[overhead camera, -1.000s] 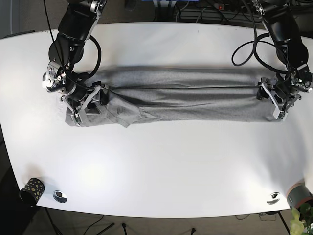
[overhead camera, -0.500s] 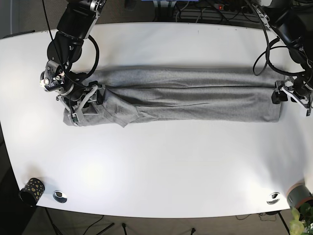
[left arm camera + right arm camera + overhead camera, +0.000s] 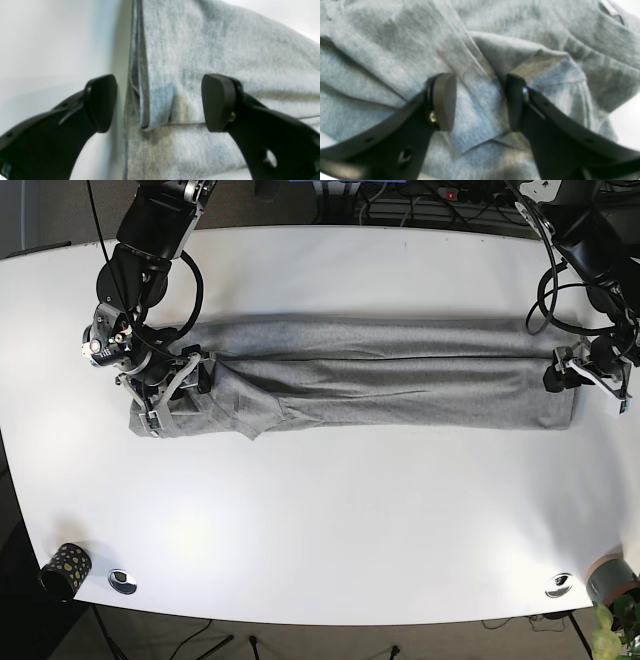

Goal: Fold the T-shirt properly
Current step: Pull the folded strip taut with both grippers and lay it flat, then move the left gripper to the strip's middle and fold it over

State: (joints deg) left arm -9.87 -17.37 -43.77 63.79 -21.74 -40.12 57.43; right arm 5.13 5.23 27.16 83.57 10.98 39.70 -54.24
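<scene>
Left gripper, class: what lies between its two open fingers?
In the left wrist view, the left gripper straddles the folded edge of the grey T-shirt, with a strip of white table beside one finger.

- T-shirt (image 3: pixel 380 375): heather grey, plain, no print.
- Table (image 3: pixel 330 510): white, glossy.
- Left gripper (image 3: pixel 160 102) & right gripper (image 3: pixel 478 102): black fingers, dark grey pads.
- Cup (image 3: pixel 65 568) at front corner: black w/ pale speckles.

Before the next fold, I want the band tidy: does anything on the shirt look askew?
Yes. Near the right gripper, the T-shirt has a loose flap poking past its lower edge, breaking the otherwise straight band. The end by the left gripper lies squarer.
</scene>
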